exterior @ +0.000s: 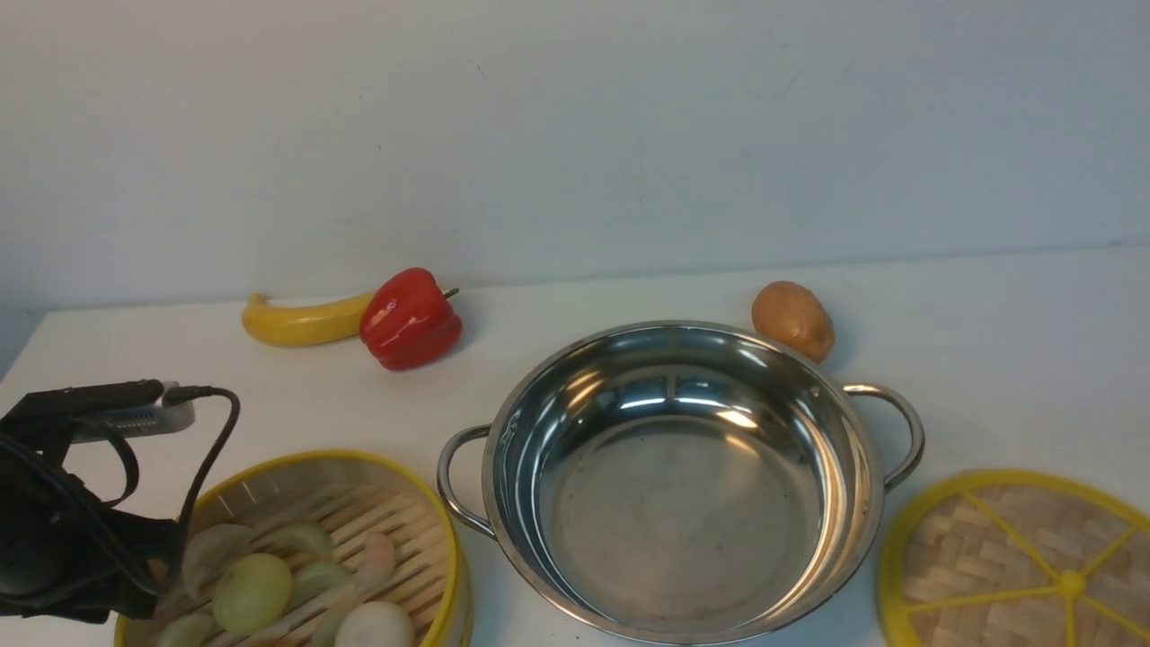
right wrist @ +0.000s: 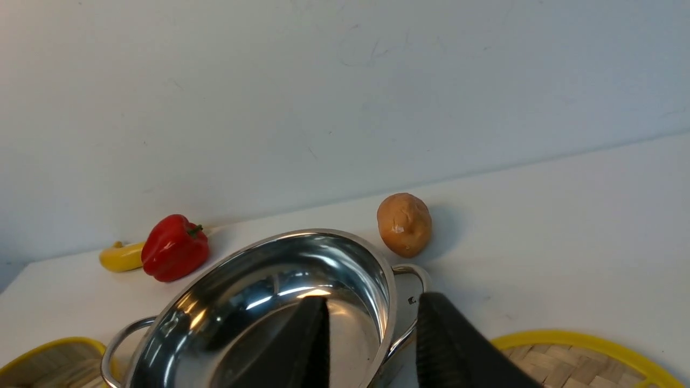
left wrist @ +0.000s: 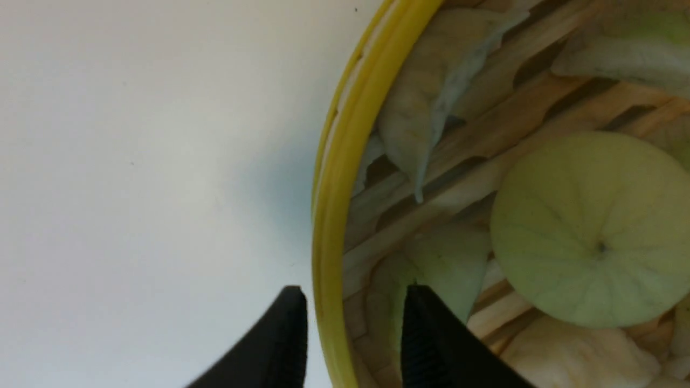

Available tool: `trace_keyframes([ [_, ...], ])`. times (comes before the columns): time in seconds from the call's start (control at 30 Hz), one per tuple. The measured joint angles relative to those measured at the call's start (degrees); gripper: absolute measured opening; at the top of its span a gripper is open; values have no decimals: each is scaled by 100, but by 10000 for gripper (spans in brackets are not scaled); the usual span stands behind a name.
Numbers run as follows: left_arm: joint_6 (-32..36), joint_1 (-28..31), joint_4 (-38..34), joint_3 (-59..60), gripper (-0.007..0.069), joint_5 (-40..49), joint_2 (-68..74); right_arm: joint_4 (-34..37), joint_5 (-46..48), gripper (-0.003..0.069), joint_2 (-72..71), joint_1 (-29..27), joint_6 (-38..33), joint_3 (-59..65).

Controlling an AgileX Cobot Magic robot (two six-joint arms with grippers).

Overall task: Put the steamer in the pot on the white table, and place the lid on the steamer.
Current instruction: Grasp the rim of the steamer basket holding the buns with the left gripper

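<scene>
On the white flat desk (exterior: pixel 988 359), near the robot's left side, the round bamboo steamer with yellow rims (exterior: pixel 334 456) is sitting beside the wide shiny steel pot (exterior: pixel 683 503), not inside it. The flat woven bamboo lid with yellow spokes (exterior: pixel 988 562) is lying on the pot's other side.

The left wrist view is showing the left jaws. They are standing spread, one black tip outside the steamer's yellow rim and one inside, over a pale green dumpling (left wrist: pixel 431 264), with a little gap on the inner side.

Only the right wrist view is showing the right jaws. They are partly open, holding nothing, hanging over the pot's edge by one loop handle (right wrist: pixel 412 275).

The front view is showing the black left arm (exterior: pixel 45 539) and everything on the desk together: one steamer, one pot, one lid, one yellow banana (exterior: pixel 296 323), one red bell pepper (exterior: pixel 409 319) and one brown potato (exterior: pixel 792 319).
</scene>
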Motion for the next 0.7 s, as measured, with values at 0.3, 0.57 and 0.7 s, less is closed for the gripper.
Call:
trace_keyframes([
  [0.3, -31, 0, 23, -5, 242, -209, 430, 15, 4, 244, 0, 0, -1, 0],
  [0.57, -160, 0, 91, -5, 239, -407, 701, 21, 18, 244, 0, 0, -6, 0],
  [0.7, -195, 0, 132, -5, 185, -414, 708, 26, 18, 244, 0, 0, -17, 0],
])
